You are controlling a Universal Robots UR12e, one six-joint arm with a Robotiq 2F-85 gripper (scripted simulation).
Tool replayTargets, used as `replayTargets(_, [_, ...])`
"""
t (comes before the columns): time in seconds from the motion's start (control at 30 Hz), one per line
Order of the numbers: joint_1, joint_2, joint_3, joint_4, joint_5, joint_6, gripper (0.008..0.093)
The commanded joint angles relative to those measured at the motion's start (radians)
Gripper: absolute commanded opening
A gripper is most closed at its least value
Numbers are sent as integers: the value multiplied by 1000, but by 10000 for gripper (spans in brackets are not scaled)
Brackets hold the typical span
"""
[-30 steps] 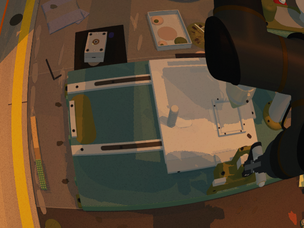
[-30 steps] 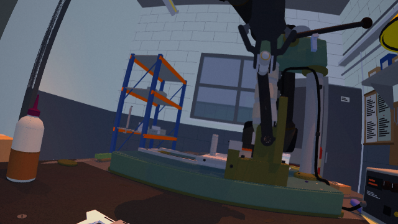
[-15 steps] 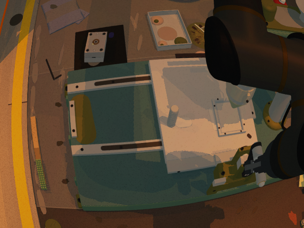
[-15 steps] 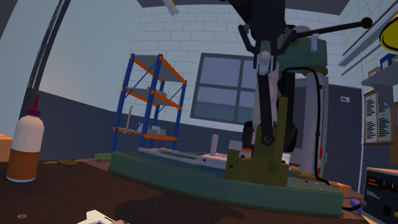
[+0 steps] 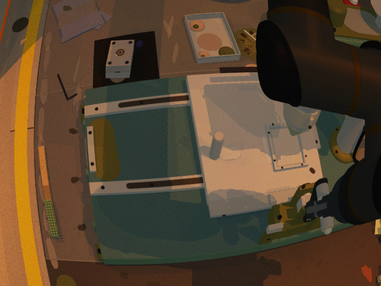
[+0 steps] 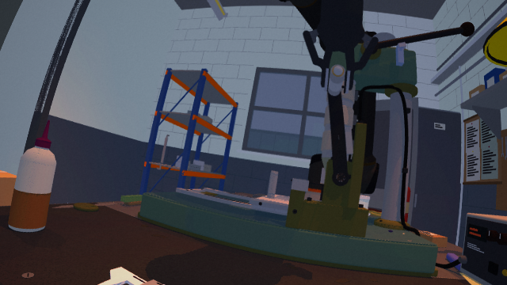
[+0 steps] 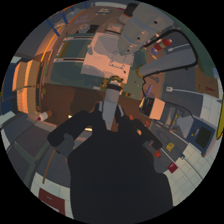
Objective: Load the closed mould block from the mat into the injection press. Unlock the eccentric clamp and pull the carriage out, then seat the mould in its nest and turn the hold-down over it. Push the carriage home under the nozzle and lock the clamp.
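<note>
The eccentric clamp's lever [image 6: 337, 130] stands upright from its olive bracket [image 5: 289, 212] at the press base's front right corner, its pale grip [image 7: 111, 104] at the top. My gripper [image 6: 337, 77] is at that grip, open, holding nothing. The pale carriage [image 5: 252, 144] sits at the right end of its two rails, under the nozzle, with a round post [image 5: 216, 145] and an empty rectangular nest [image 5: 287, 147]. The grey mould block [image 5: 119, 58] rests on the black mat [image 5: 126, 58] behind the base's left end.
A shallow tray [image 5: 211, 37] with round parts lies behind the carriage. An L-shaped hex key [image 5: 65, 89] lies left of the mat. A glue bottle [image 6: 32, 184] stands at the bench's far left, a control box [image 6: 485, 247] at its right. My arm hides part of the press column.
</note>
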Motion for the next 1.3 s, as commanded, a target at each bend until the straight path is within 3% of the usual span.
replayTargets(0.0, [0, -1, -1, 0, 0, 0, 365])
replayTargets(0.4, [1, 0, -22, 20, 0, 1, 365])
replayTargets(1.27, [6, 12, -152, 139, 2, 5, 365])
